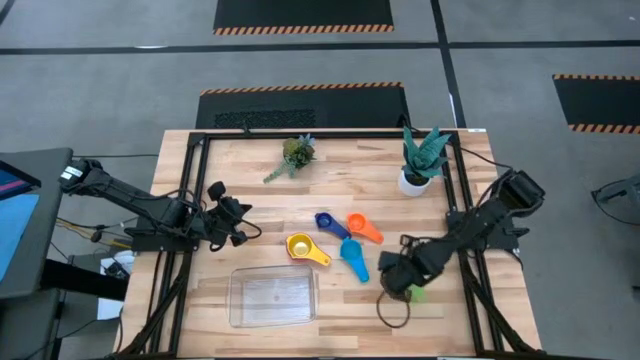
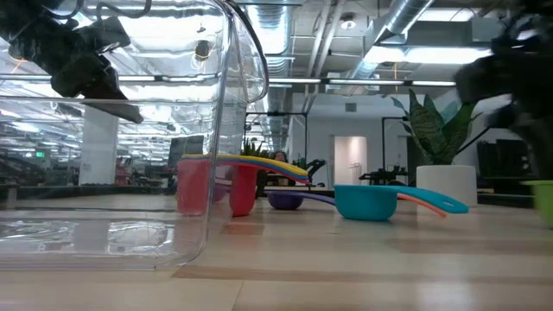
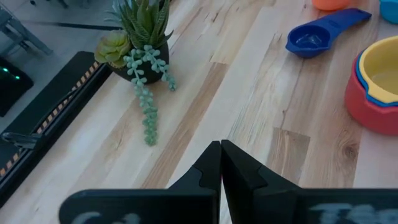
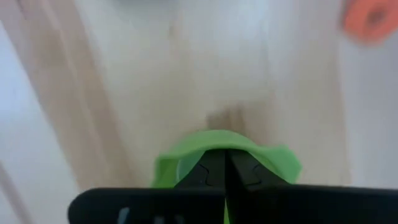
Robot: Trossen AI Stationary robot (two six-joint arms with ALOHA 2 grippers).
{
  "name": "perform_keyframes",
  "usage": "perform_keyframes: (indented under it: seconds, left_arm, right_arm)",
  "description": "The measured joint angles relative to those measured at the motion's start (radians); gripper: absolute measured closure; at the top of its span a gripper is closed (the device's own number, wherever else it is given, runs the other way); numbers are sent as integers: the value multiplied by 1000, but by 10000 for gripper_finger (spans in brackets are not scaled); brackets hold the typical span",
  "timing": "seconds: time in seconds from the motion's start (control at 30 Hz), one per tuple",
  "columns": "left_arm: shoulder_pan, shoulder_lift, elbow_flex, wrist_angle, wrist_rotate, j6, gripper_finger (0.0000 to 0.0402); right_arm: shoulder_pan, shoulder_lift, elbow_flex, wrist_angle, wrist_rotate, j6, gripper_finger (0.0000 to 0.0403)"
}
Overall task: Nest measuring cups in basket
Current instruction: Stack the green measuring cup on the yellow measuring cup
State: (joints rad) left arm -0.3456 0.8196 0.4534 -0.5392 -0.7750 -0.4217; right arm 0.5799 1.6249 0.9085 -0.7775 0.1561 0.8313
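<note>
My right gripper (image 1: 400, 283) is shut on a green measuring cup (image 4: 186, 165) near the table's front right; the cup's edge shows at the right border of the low view (image 2: 543, 203). A yellow cup sits nested in a red one (image 1: 303, 247) just beyond the clear basket (image 1: 272, 296). Dark blue (image 1: 328, 223), orange (image 1: 364, 229) and light blue (image 1: 355, 259) cups lie singly on the wood right of them. My left gripper (image 3: 221, 155) is shut, with nothing between its fingers, above the table's left side. My right gripper has the green cup (image 4: 273, 163) between its shut fingers, coming from above and pointing down. The fingers themselves cover the place of contact, so the part held cannot be told. Green shows on both sides of the fingertips.
A small trailing succulent (image 1: 295, 155) stands at the far middle and a spiky plant in a white pot (image 1: 418, 168) at the far right. A dark cable loop (image 1: 393, 310) hangs by my right gripper. Bare wood lies between the basket and the green cup.
</note>
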Motion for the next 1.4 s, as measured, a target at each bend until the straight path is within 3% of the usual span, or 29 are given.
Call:
perform_keyframes:
  seconds: [0.2,0.37,0.6,0.87,1.17,1.4]
  left_arm:
    - [0,0,0,0,0,0,402]
    - [0,0,0,0,0,0,401]
    - [0,0,0,0,0,0,401]
    - [0,0,0,0,0,0,401]
    - [0,0,0,0,1,0,401]
    - [0,0,0,0,1,0,401]
  right_arm:
    - [-100,0,0,98,50,-194,395]
    - [-155,0,1,128,73,-257,395]
    - [-163,0,8,65,71,-268,389]
    - [-160,0,136,-136,71,-267,389]
    - [-142,0,172,-103,-137,-256,363]
    - [-107,0,172,-98,-212,-263,333]
